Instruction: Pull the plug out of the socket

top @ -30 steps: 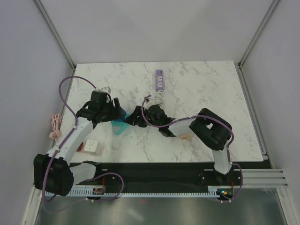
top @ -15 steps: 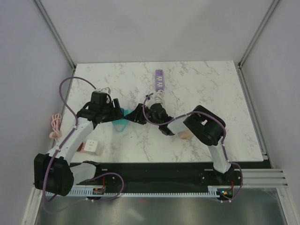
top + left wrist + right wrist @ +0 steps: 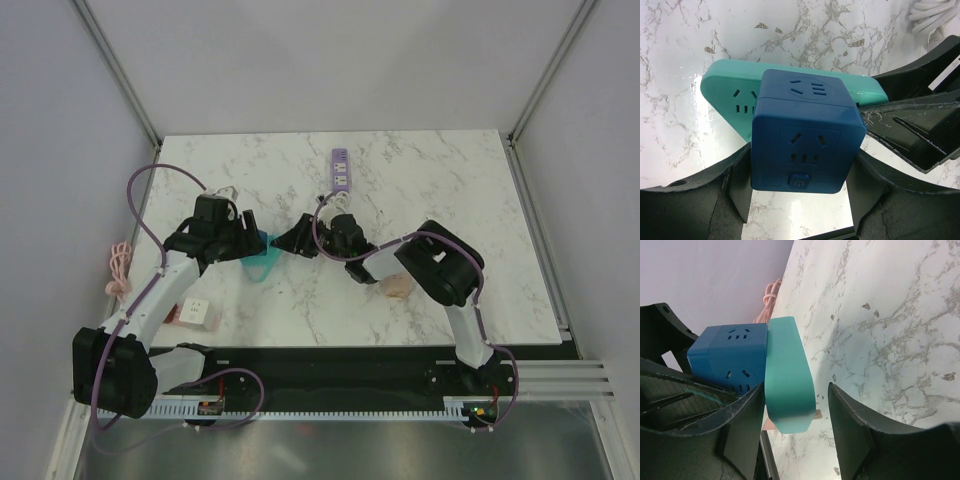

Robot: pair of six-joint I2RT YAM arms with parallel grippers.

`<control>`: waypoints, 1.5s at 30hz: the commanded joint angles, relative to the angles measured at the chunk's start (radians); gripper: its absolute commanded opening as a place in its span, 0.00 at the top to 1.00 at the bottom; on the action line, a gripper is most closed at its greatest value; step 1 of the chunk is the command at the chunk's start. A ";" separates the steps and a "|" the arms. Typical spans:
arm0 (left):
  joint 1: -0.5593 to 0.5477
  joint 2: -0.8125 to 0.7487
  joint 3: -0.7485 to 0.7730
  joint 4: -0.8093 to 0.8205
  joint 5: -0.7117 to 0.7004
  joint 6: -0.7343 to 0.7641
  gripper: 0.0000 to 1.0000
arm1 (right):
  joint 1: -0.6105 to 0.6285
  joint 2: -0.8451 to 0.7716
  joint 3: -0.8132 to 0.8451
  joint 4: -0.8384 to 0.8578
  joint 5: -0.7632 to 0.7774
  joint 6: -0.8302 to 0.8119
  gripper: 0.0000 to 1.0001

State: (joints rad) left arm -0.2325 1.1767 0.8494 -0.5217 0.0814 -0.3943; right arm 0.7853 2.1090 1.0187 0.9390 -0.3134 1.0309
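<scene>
No words — perhaps a power sign on blue cube (image 3: 798,181).

White arms (image 3: 150,300) with black joints (image 3: 108,372) (purple cables (image 3: 133,205) looping alongside each).

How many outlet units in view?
4: lilac strip, far centre; teal strip, above mid-table; blue cube on it, in the left fingers; white block, near-left edge. Tan block unclear.

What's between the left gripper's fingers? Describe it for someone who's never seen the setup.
Held above the marble table, left of centre, is a teal power strip. Plugged into it, between the fingers of the left gripper, sits the blue cube adapter: the only blocky, dark blue thing, with outlets on several faces and a small button.
</scene>
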 commanded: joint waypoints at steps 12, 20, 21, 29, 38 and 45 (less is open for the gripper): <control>-0.002 0.004 0.011 0.078 0.038 0.038 0.98 | 0.005 0.062 0.043 0.175 -0.095 0.060 0.96; -0.002 -0.008 0.013 0.072 0.027 0.054 0.44 | 0.003 0.011 -0.009 0.121 -0.091 0.051 1.00; -0.002 -0.009 0.014 0.071 0.027 0.055 0.41 | 0.003 0.009 -0.009 0.127 -0.099 0.060 1.00; -0.002 -0.008 0.013 0.069 0.029 0.058 0.33 | 0.005 -0.007 -0.014 0.172 -0.151 0.098 1.00; -0.002 -0.003 0.011 0.069 0.035 0.054 0.23 | 0.020 -0.026 -0.019 0.150 -0.182 0.089 1.00; -0.002 -0.003 0.008 0.074 0.055 0.057 0.22 | 0.035 -0.024 -0.016 0.138 -0.193 0.078 1.00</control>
State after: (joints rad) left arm -0.2314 1.1858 0.8440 -0.5163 0.1032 -0.3756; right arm 0.7994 2.1475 0.9970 1.0054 -0.4374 1.1107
